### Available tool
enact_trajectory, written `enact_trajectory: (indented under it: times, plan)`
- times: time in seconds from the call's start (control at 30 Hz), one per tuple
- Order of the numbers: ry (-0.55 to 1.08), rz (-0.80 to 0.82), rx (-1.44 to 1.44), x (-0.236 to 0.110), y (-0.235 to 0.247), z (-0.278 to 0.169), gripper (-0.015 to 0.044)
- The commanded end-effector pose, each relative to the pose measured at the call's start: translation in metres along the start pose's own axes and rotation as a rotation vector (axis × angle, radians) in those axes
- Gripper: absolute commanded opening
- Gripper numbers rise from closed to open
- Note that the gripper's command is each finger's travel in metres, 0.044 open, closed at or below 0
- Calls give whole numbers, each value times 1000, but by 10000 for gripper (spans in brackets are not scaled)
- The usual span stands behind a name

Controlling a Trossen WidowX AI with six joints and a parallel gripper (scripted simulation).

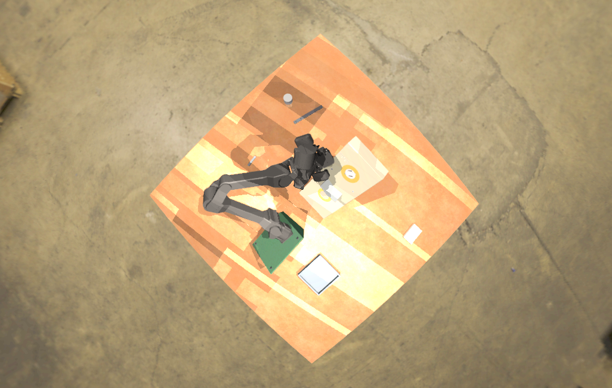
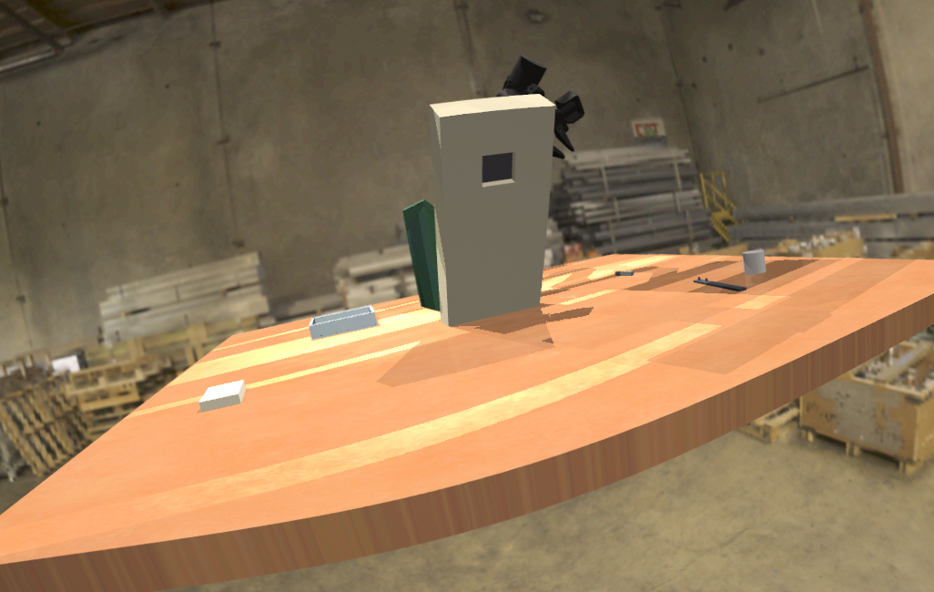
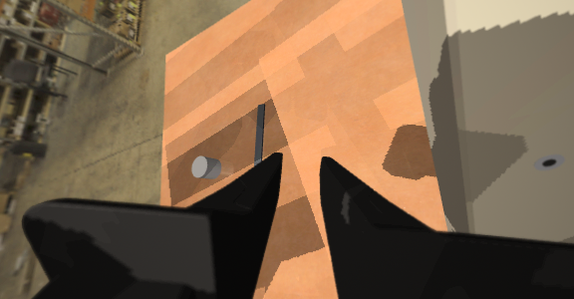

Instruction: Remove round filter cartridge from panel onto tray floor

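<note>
The beige service panel [image 1: 367, 162] [image 2: 492, 242] [image 3: 503, 91] stands upright on the wooden table [image 1: 231, 226]. In the overhead view a round orange-ringed piece with a white face [image 1: 349, 174] sits in the panel. A second yellow ring [image 1: 324, 195] lies closer to the arm. My gripper [image 1: 326, 163] [image 3: 301, 162] hangs beside the panel's upper left side. Its fingers are nearly together with a narrow gap and nothing between them. From the side camera only part of the gripper [image 2: 568, 110] shows behind the panel top. The tray [image 1: 308, 265] [image 2: 342, 323] lies in front of the arm's green base [image 1: 274, 248].
A grey cylinder [image 1: 287, 98] [image 2: 753, 260] [image 3: 205, 167] and a dark flat bar [image 1: 307, 114] [image 2: 719, 283] [image 3: 259, 133] lie beyond the gripper. A white block [image 1: 412, 233] [image 2: 221, 395] lies to the right. A small grey piece [image 1: 251, 160] lies just above the forearm in the overhead view.
</note>
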State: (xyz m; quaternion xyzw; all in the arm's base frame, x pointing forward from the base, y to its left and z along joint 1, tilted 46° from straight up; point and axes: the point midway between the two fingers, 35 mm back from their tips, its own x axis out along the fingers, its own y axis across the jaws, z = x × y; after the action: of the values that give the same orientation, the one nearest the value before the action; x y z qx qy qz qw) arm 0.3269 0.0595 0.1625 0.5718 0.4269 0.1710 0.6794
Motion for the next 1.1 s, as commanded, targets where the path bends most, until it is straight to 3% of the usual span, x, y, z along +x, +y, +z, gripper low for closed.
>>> enact_trajectory:
  times: [0.0, 0.3, 1.07]
  plan:
    - [-107, -19, 57, -31, -32, 28, 90]
    - [-287, -54, 213, -89, -116, 65, 90]
    - [-286, -60, 212, -69, -119, 73, 90]
